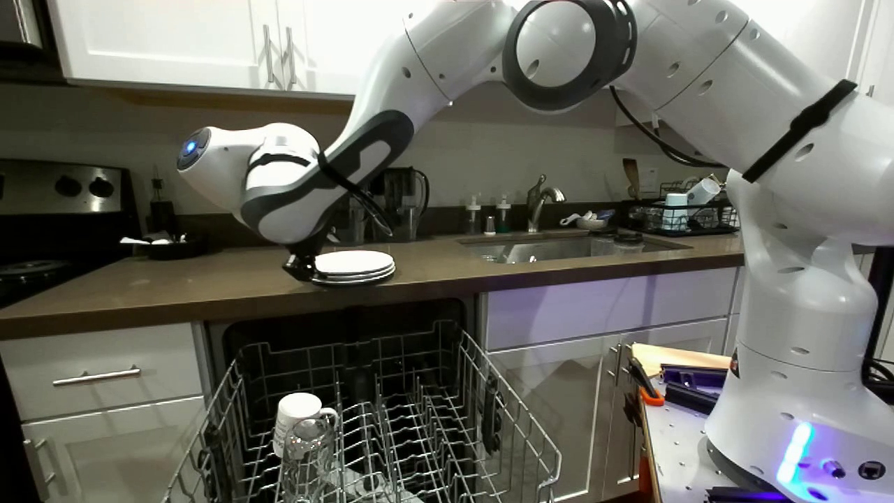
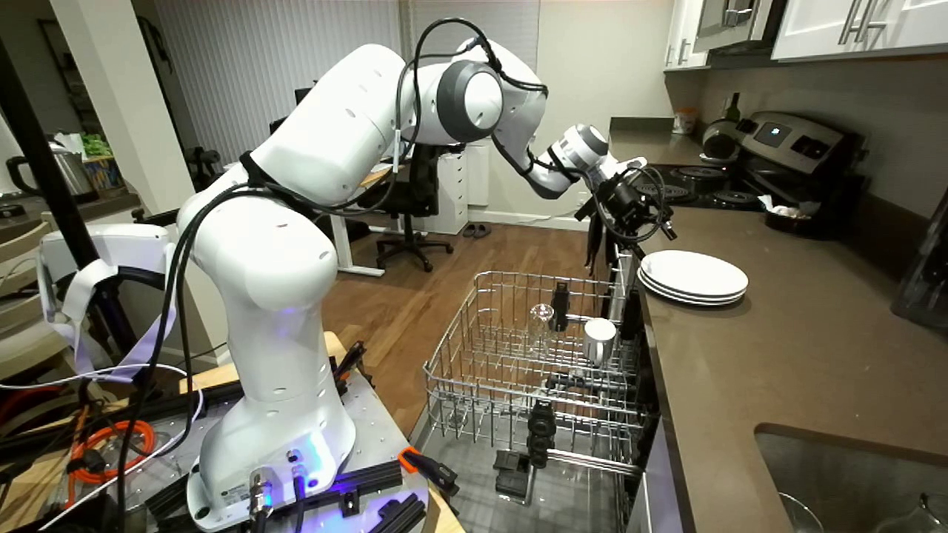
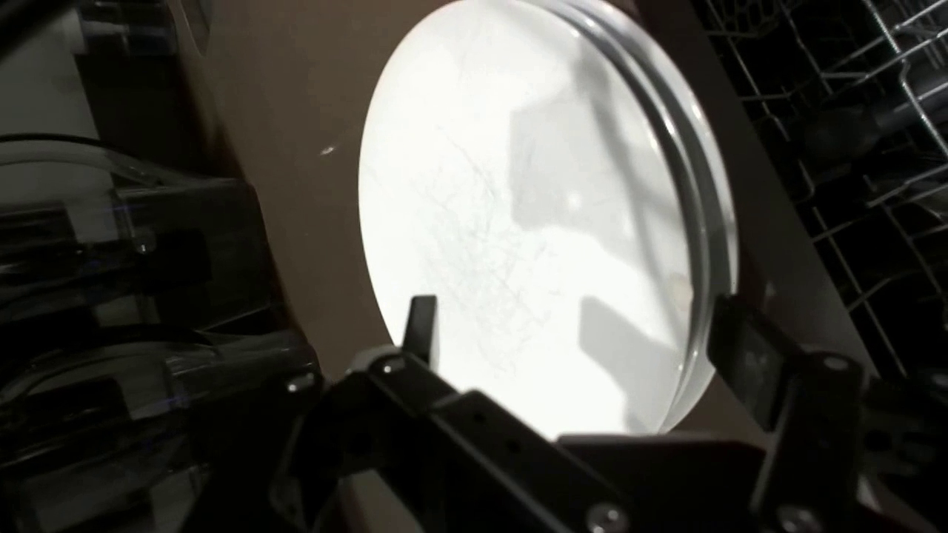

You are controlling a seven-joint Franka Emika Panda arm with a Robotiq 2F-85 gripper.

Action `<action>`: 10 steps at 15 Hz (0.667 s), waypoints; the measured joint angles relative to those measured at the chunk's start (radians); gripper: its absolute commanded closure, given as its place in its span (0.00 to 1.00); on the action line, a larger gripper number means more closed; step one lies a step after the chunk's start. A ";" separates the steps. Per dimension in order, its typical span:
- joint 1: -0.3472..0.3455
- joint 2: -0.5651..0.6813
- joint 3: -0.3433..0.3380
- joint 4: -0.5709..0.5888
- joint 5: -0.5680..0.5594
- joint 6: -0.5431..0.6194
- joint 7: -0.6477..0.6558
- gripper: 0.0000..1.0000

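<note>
White plate stack (image 3: pixel 481 222), left flank: bordered by brown countertop (image 3: pixel 296 170), with clear-walled pitchers (image 3: pixel 170 229) seen well apart at far left of the wrist view.
Left finger (image 3: pixel 421 326): shown across the uppermost rim; whether contact is made cannot be told.
Gripper (image 3: pixel 576 314): jaws spread wide, nothing clamped, the stack's near end framed between the fingertips.
Stack centre: laid flat on the countertop, directly ahead of the gripper; foreshortened to an oval, its long axis pointed away from it.
Right finger (image 3: pixel 752 359): placed just beside the stacked rims, contact likewise uncertain.
Dishwasher rack (image 3: pixel 844 75): set lower, beyond the countertop's edge, at far right.
</note>
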 measured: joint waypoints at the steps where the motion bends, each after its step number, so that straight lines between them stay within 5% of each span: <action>1: 0.000 0.000 0.000 -0.001 0.000 0.000 0.000 0.44; 7: 0.001 0.003 0.005 -0.003 0.001 0.000 0.000 0.84; 8: 0.001 0.004 0.006 -0.004 0.001 0.000 0.000 0.79; 10: 0.001 0.006 0.007 -0.006 0.001 0.000 0.000 0.91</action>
